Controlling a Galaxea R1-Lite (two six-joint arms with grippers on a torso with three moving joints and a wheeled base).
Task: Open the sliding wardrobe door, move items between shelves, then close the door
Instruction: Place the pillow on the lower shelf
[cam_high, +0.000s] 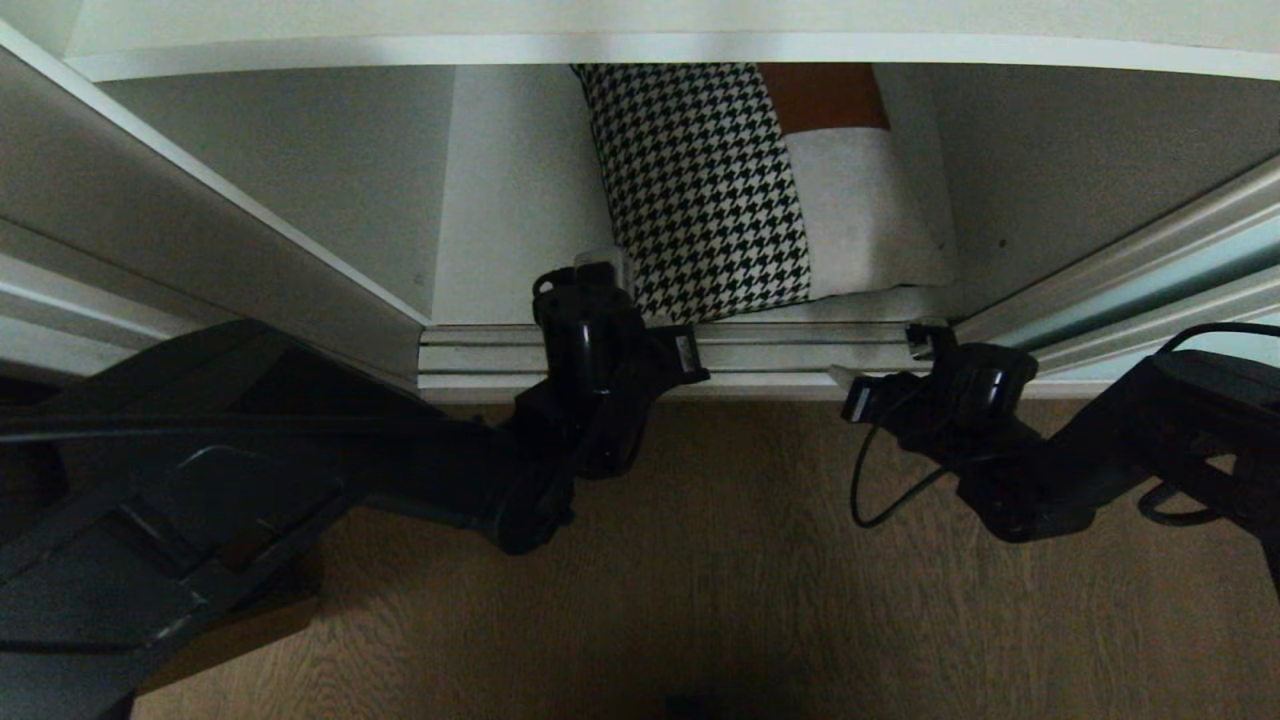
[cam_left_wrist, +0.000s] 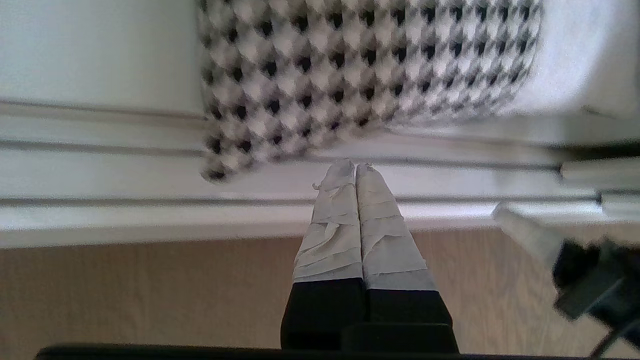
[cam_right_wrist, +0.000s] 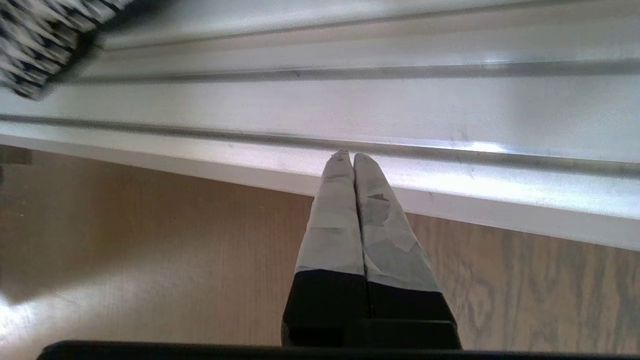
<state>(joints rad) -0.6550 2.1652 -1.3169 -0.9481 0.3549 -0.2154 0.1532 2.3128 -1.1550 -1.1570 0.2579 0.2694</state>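
While both arms reach in from the lower corners of the head view, the wardrobe stands open in the upper middle of the frame. The cushion (cam_high: 735, 190) lies flat in the upper centre, on the wardrobe's bottom board, houndstooth half to the left, rust-brown and light-grey patches to the right, its lower edge just behind the ridged floor track (cam_high: 780, 350). Above it, a white shelf (cam_high: 640, 45) runs across the top of the frame. The sliding door (cam_high: 1160, 290), pale aqua glass in a silver frame, is pushed off to the right edge.

Left hand (cam_high: 600, 268) is at centre frame, over the track and just beside the cushion's lower left corner; its taped fingers (cam_left_wrist: 345, 220) are pressed tight together, nothing between them. Right hand (cam_high: 838, 377) is right of centre, at the front edge of the track, near the door's end; its fingers (cam_right_wrist: 350, 215) are likewise clamped together and empty. Wooden floor (cam_high: 700, 580) fills the lower half.
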